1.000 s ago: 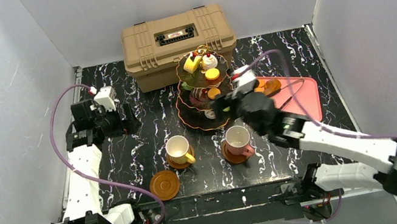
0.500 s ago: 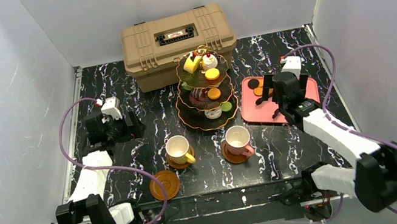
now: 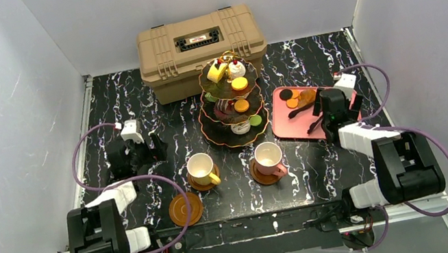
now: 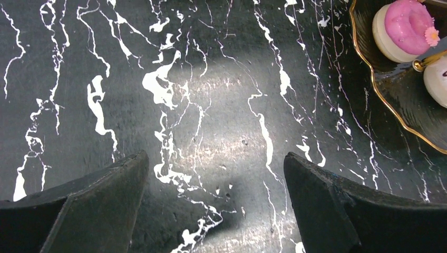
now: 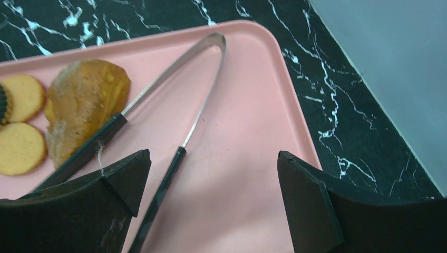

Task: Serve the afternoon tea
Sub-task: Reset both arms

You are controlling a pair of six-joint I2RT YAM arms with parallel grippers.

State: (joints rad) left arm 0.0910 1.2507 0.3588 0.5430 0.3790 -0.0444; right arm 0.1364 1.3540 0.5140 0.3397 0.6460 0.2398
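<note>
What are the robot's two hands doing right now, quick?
Left gripper: open, holding nothing, over the table.
Right gripper: open, holding nothing, above the tongs on the pink tray.

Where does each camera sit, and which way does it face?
Top external: above and behind the bases, looking down on the table, stand and tray; left arm and right arm show.
Left wrist: facing down at bare marble; open left pincer at the bottom, stand rim at right.
Right wrist: facing down at the tray and tongs; open right pincer at the bottom.
Shared: top and right wrist show the tray; top and left wrist the stand.
</note>
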